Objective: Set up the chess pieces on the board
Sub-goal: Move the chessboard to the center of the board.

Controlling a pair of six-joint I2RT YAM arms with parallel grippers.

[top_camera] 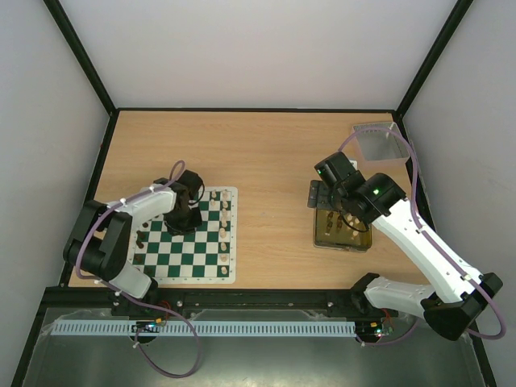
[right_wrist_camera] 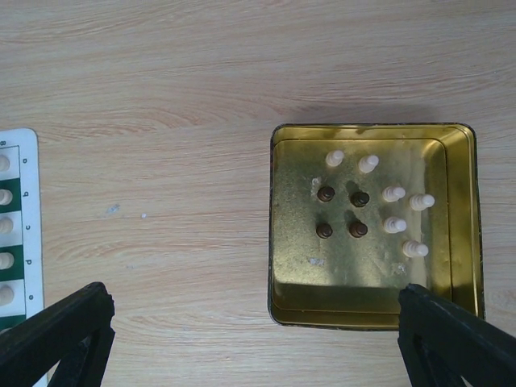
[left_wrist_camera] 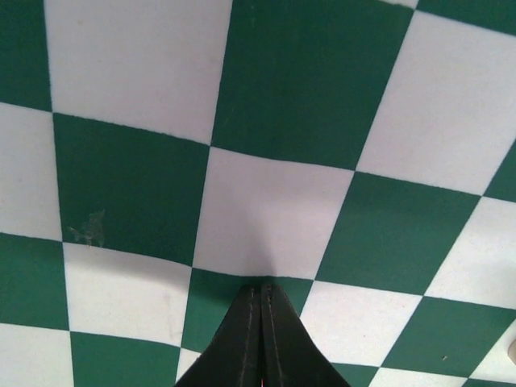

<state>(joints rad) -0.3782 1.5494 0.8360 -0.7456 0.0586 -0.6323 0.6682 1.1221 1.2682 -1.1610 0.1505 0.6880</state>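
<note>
Top external view, big to small. We see the desk (top_camera: 274,153), pale wood. The board (top_camera: 189,262) lies flat at 8 o'clock on it, green and white squares. The yellow tray (top_camera: 339,244) sits at 4 o'clock, well apart from the board. A small grey tray (top_camera: 377,141) is at 1 o'clock by the far corner. The left arm reaches over the board and the right arm hangs over the yellow tray.

Left pincer (left_wrist_camera: 262,318): clenched, tips pressed together, and we spot no piece between them. The left wrist view puts it low over a green square; touching or just above, we cannot tell. Right pincer (right_wrist_camera: 254,334): released, fingers wide, nothing held, hovering by the tray's left side.

Chess pieces (top_camera: 222,218): a cream column stands along the board's 3 o'clock side, and a few dark ones show at its 9 o'clock side. The rest wait in the yellow tray: six cream tray pieces (right_wrist_camera: 394,224) and four dark tray pieces (right_wrist_camera: 326,193). All are upright with the long axis vertical, so we see mostly tops.

Key relation, our judgement: in the right wrist view the tray's pieces lie at 1 o'clock from the right pincer, and the board edge is at 9 o'clock. The right arm is far nearer to them; the left arm is on the board side. The next pick likely needs the right pincer to shift toward 1 o'clock, then drop straight down over one upright piece. Tight neighbours are the risk.
</note>
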